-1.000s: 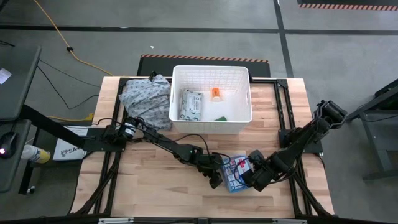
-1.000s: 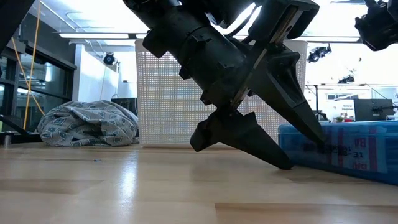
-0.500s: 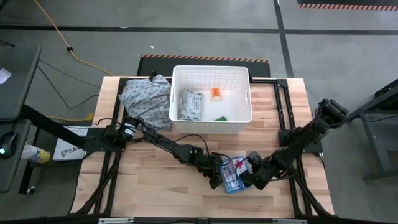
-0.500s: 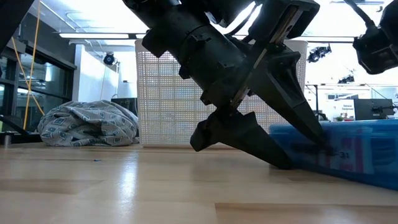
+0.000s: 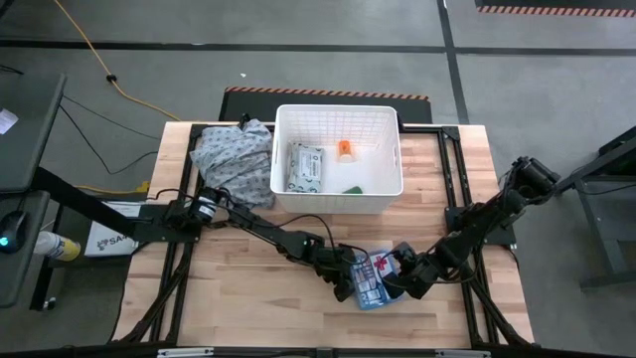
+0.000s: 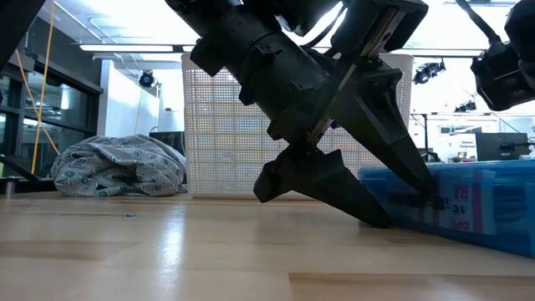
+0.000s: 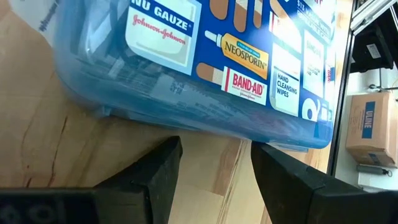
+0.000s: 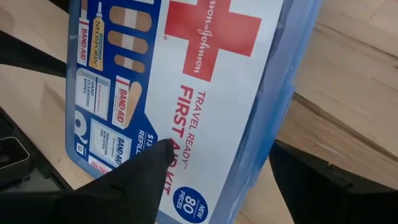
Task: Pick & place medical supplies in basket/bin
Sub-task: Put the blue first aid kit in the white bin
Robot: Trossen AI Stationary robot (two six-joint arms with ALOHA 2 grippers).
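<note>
The blue box lies flat on the table near its near edge, between my two grippers. My left gripper is open at the box's left side, fingertips on the table by its long wall. My right gripper is open at its right side. The white basket stands at the far edge. It holds the wipes pack, the orange bottle and the green tube. No white tube shows. My left gripper comes slanting down from the left, with its fingertips right at the foot of the box's left wall; I cannot tell whether they touch it. My right gripper comes slanting from the right over the box's right long edge. One finger lies over the label face near its corner, and the other stands beyond the side wall. The box stays flat on the table.
A grey patterned cloth heap lies left of the basket at the far-left corner. Bare wood stretches left of the box. The table's near edge is close behind both grippers.
My right gripper has moved a little toward the table's left, and the blue box has slid along the table with it toward my left gripper's fingertips. My left gripper has kept its place.
</note>
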